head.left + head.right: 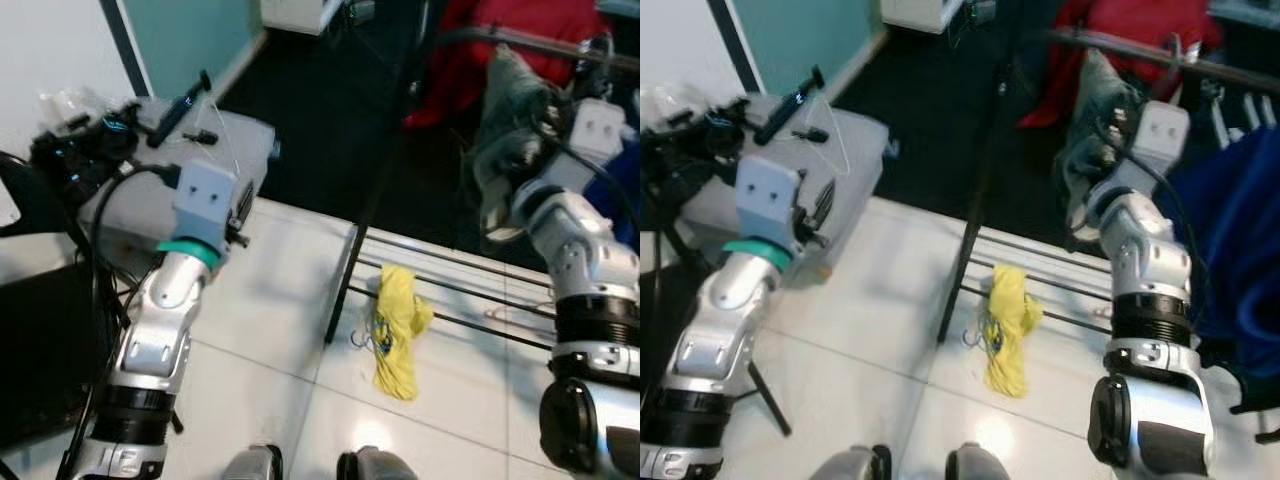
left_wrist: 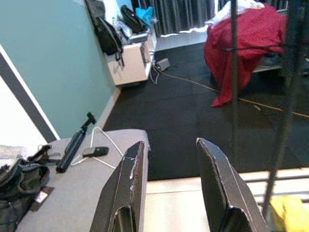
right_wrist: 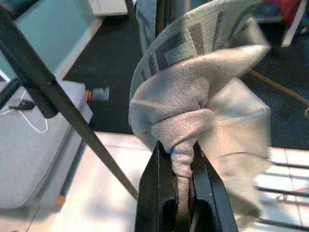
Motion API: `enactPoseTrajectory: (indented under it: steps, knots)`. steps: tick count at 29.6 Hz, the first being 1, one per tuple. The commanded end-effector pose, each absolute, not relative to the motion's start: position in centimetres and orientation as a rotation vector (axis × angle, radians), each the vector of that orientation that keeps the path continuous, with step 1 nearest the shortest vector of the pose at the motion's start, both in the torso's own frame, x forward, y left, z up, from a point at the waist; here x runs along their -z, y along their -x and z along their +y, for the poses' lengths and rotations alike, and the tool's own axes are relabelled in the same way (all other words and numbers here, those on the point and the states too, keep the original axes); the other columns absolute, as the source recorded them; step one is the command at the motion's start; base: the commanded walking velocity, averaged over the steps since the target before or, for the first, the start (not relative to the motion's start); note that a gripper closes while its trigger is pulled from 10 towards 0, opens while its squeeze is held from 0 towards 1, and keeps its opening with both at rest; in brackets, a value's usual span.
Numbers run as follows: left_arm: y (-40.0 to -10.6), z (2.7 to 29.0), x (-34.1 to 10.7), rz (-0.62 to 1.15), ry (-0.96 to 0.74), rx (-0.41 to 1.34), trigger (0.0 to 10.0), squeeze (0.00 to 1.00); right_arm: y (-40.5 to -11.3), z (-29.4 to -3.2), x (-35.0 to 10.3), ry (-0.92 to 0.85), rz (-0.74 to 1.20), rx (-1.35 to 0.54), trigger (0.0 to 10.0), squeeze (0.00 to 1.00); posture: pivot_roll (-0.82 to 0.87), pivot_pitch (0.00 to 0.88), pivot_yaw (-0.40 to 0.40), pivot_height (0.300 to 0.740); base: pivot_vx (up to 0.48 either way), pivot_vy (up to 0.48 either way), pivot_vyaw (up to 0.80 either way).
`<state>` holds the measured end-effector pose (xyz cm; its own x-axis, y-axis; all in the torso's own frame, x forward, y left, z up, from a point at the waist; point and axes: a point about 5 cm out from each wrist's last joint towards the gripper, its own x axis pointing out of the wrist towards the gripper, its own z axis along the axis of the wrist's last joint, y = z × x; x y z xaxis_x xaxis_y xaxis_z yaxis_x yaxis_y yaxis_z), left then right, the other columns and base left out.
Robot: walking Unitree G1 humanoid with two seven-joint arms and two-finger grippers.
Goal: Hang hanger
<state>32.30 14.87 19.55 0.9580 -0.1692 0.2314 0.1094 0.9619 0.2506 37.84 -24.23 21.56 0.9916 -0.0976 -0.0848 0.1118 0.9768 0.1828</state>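
Observation:
My right gripper (image 3: 176,150) is shut on a bunched fold of a grey-green garment (image 3: 193,92). It holds the garment (image 1: 510,125) up beside the dark rail (image 1: 545,42) of a clothes rack. I cannot make out a hanger inside the cloth. One black rack pole (image 3: 63,101) slants close past the fingers. My left gripper (image 2: 170,144) is open and holds nothing, raised over the white floor in front of a grey box (image 1: 185,165).
A yellow cloth (image 1: 397,325) with a small hook (image 1: 358,340) lies on the rack's low bars. The rack's upright pole (image 1: 375,195) stands between my arms. Red cloth (image 1: 520,28) and blue cloth (image 1: 1240,230) hang at right. A tripod and cable lie on the grey box.

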Motion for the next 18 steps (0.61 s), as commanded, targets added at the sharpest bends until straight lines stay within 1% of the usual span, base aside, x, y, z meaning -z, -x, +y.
enactPoseTrajectory:
  steps: [1,11,12,13,15,17,18]
  knots:
    - [-32.2,14.3,-19.2,-0.25,-0.238,0.173,10.0,0.0,-37.9,-24.9,-22.0,-0.191,0.073,0.125,10.0,0.0,-0.06,0.058,0.03,0.74,0.48,0.0,0.0]
    - [-31.9,13.7,-19.2,-0.258,-0.23,0.221,10.0,0.0,-38.2,-25.6,-22.8,-0.166,0.07,0.129,10.0,0.0,-0.06,0.065,0.034,0.74,0.456,0.0,0.0]
    - [-31.6,13.2,-19.4,-0.278,-0.236,0.271,10.0,0.0,-38.2,-25.7,-22.7,-0.155,0.078,0.127,10.0,0.0,-0.06,0.068,0.029,0.74,0.0,0.0,0.0]
    - [-31.6,13.2,-19.4,-0.278,-0.236,0.271,10.0,0.0,-38.2,-25.7,-22.7,-0.155,0.078,0.127,10.0,0.0,-0.06,0.068,0.029,0.74,0.0,0.0,0.0]
    - [-30.0,11.0,-19.9,-0.313,-0.255,0.499,10.0,0.0,-37.9,-25.6,-21.6,-0.156,0.107,0.13,10.0,0.0,-0.05,0.075,0.025,0.74,0.0,0.0,0.0]
    - [-30.0,11.0,-19.9,-0.313,-0.255,0.499,10.0,0.0,-37.9,-25.6,-21.6,-0.156,0.107,0.13,10.0,0.0,-0.05,0.075,0.025,0.74,0.0,0.0,0.0]
    - [-29.1,10.1,-20.1,-0.32,-0.256,0.61,10.0,0.0,-37.7,-25.5,-21.0,-0.162,0.12,0.135,10.0,0.0,-0.05,0.078,0.024,0.74,0.0,0.0,0.0]
